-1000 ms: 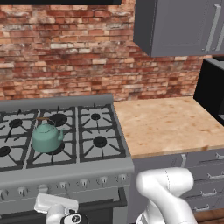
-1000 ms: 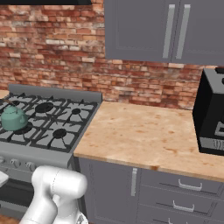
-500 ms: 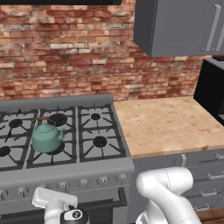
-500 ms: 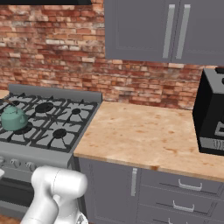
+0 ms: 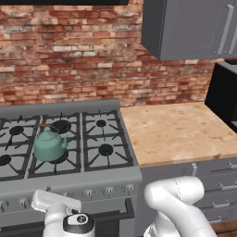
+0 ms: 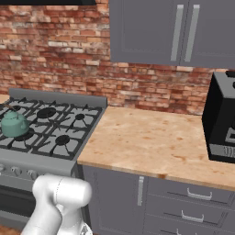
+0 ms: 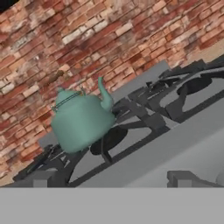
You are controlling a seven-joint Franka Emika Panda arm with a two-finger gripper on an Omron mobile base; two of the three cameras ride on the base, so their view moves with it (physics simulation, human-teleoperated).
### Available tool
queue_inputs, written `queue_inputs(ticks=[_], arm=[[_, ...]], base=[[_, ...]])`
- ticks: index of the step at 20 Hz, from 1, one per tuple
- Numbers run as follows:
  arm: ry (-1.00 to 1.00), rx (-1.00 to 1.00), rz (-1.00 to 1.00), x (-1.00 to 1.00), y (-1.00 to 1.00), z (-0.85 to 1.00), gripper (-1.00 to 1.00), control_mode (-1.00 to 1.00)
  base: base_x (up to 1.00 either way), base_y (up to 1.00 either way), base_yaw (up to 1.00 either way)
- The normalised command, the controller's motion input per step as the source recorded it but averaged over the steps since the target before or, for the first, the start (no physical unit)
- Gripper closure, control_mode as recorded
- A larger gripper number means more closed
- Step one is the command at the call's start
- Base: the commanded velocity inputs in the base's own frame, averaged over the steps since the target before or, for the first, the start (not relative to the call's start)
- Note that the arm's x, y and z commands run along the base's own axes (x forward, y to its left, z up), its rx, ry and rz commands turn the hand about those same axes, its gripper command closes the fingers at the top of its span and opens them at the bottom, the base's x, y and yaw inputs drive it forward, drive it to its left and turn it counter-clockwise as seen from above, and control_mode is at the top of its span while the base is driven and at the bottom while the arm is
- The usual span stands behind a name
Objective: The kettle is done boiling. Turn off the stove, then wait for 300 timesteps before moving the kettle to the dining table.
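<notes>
Here the kettle, a squat teal-green vessel with a thin brown arched handle, sits upright on the black grates of the stove, on the front burner in the middle of the range. In the left base view its short spout points right, toward the right-hand burners. Seen from the right base view, the kettle stands at the far left of the picture, well apart from the range's right edge. In the hand view the kettle appears tilted because the camera is rolled; it rests on the grate of the stove with the brick wall behind it.

Below the stove's front edge, the row of small knobs runs along the control panel, and the robot's hand hangs low in front of that panel, left of the range's centre, near the oven door handle. The finger tips are not distinguishable in these views, though the jaws stand wide apart and hold nothing.

To the right of the stove, touching its side, lies a light-wood counter over grey drawers. Grey wall cabinets hang above this counter. Farthest right from the stove, a black microwave stands on the counter.
</notes>
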Motion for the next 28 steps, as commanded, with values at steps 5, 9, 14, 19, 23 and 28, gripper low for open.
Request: queue_inputs(ticks=[5,9,14,19,23,28], arm=[[0.12,0.0,0.0,0.02,0.0,0.65,-1.0,-1.0],[0.18,0.0,0.0,0.17,0.0,0.63,-1.0,-1.0],[0.2,-0.02,0.0,0.23,-0.05,0.49,-1.0,-1.0],[0.19,-0.07,0.0,0.23,-0.08,0.4,-1.0,-1.0],[0.1,-0.11,0.01,0.17,-0.14,0.27,-1.0,-1.0],[0.04,-0.12,0.05,0.03,-0.13,0.2,-1.0,-1.0]], base=[[0.0,0.0,0.0],[0.0,0.0,0.0],[0.0,0.0,0.0],[0.0,0.0,0.0],[0.0,0.0,0.0],[0.0,0.0,0.0]])
